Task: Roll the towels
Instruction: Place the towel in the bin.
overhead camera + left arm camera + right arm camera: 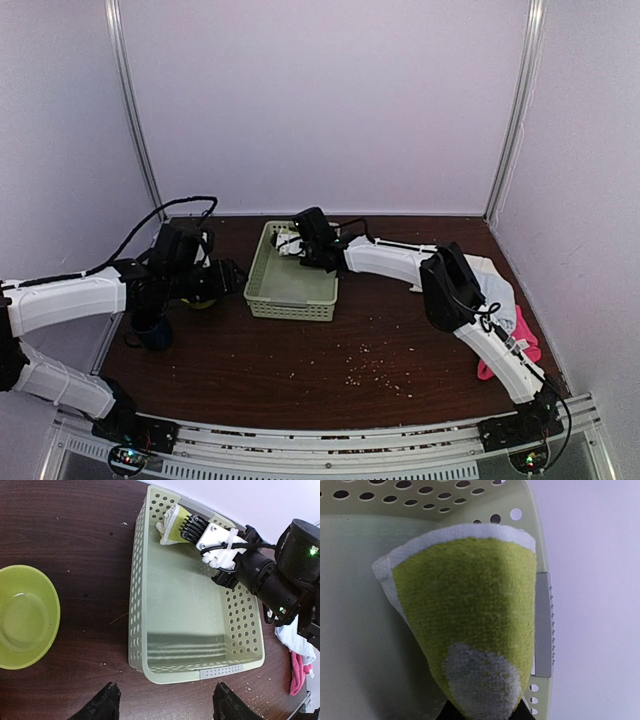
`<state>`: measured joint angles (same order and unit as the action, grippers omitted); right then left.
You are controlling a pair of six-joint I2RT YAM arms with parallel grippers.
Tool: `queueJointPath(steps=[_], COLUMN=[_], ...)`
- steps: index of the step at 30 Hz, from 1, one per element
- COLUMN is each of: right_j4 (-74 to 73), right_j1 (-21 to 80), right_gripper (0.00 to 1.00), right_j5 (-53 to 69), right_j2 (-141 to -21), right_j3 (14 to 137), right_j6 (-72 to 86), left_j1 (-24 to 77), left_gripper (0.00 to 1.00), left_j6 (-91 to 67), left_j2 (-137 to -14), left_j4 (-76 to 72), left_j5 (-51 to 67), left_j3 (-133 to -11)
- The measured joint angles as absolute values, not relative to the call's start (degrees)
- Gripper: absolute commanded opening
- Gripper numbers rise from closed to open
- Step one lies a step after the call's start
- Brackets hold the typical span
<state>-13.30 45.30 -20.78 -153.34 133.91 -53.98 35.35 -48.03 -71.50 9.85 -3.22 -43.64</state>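
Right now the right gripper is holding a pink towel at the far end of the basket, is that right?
Not quite. The right gripper holds a lime-green towel, not a pink one; the right wrist view shows it. It is indeed at the far end of the basket.

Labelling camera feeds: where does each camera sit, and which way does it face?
Top external: above and behind the bases, facing down at the table; left arm, right arm show.
Left wrist: on the left arm, facing the basket and green bowl; its open fingertips at bottom.
Right wrist: on the right arm, close on the lime-green towel its end effector grips.
Shared: both wrist views show that towel and the basket.
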Motion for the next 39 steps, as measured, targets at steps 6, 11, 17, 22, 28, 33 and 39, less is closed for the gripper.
queueJointPath(steps=[6, 11, 17, 22, 28, 33, 39], right_j4=[-14.7, -15.3, -15.1, -15.3, -16.2, -17.3, -21.4], right_j1=[45.4, 45.4, 45.4, 45.4, 45.4, 45.4, 45.3], right_gripper=[0.0, 0.05, 0.26, 0.44, 0.63, 0.71, 0.77], right_j5=[-19.3, -19.3, -19.3, -19.0, -18.0, -17.1, -14.7], right_j2=[-154.0, -155.8, -156.5, -156.6, -156.3, -155.5, -153.8], right_j3=[134.0, 134.0, 135.7, 135.8, 135.8, 135.8, 135.5], right_j6=[-53.8, -53.9, -54.5, -55.2, -55.6, -55.0, -54.1], left_j1=[35.4, 35.4, 35.4, 35.4, 35.5, 35.5, 35.5], left_gripper=[0.66, 0.66, 0.66, 0.66, 0.66, 0.66, 0.66], left_j6=[-48.4, -48.5, -49.0, -49.0, -49.2, -49.4, -49.3], left_j2=[-69.3, -65.9, -64.1, -62.9, -61.3, -60.8, -60.8], left_j4=[9.9, 10.4, 10.9, 12.6, 13.2, 13.4, 13.5], left_j5=[-2.1, -2.0, -1.0, -1.1, -1.3, -1.4, -1.6], left_j3=[-43.5, -43.4, -42.9, -42.6, -42.5, -41.7, -41.6])
